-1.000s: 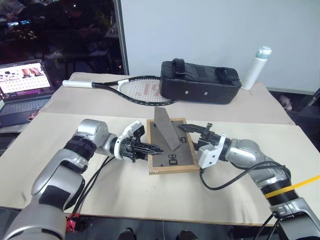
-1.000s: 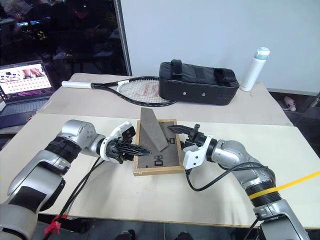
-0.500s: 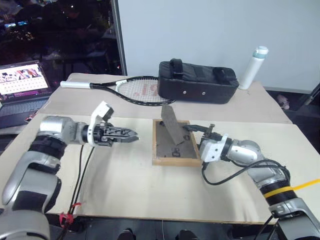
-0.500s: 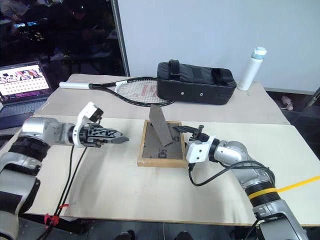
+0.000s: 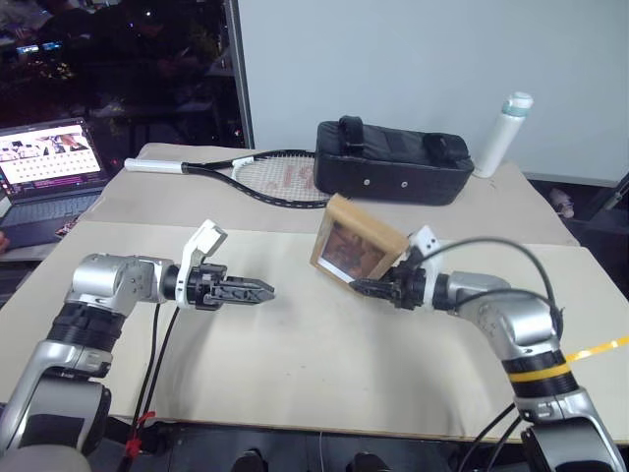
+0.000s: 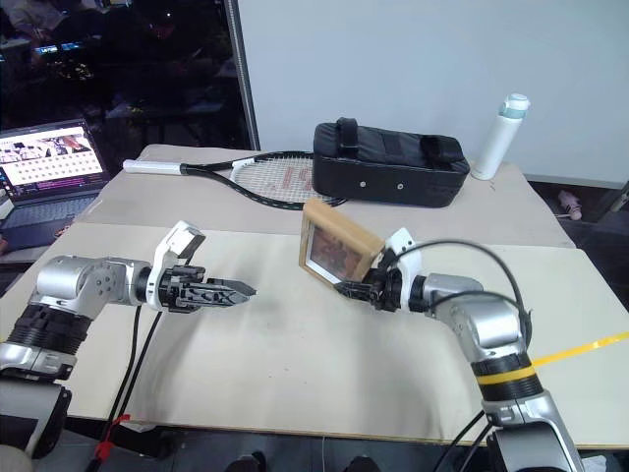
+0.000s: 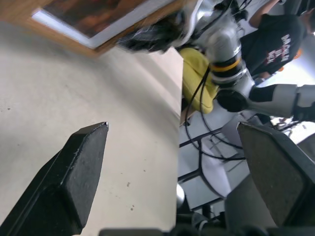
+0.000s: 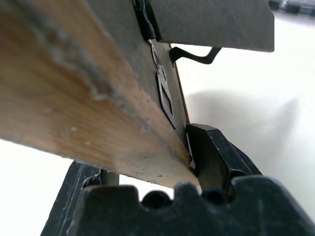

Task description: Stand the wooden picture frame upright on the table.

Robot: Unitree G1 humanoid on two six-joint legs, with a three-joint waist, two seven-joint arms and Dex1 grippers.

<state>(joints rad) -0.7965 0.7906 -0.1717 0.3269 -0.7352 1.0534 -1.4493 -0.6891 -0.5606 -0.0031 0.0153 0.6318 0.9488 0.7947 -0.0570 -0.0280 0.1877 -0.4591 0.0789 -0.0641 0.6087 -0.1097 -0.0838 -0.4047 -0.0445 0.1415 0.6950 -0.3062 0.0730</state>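
A pale grey wall closes the back of the room, and a dark window with scattered lights fills the left side beyond it. In front spreads the table, a broad pale beige top of joined panels. At its far side lie a black padded bag and a tennis racket with a white handle, touching or nearly touching at the racket's head. A white bottle stands just right of the bag. An open laptop with a lit screen sits on a lower surface off the table's left edge.

The wooden picture frame is near the table's middle, raised on edge and tilted, its glass front with the reddish-brown portrait facing the robot and slightly left. Its short side runs roughly across the table, the top edge leaning away. In the right wrist view the dark back panel and the fold-out stand show behind the light-wood edge.

The right gripper pinches the frame's lower corner, one finger on the back, the other on the front. The left gripper hovers over bare table well left of the frame, its fingers spread wide apart and holding nothing.
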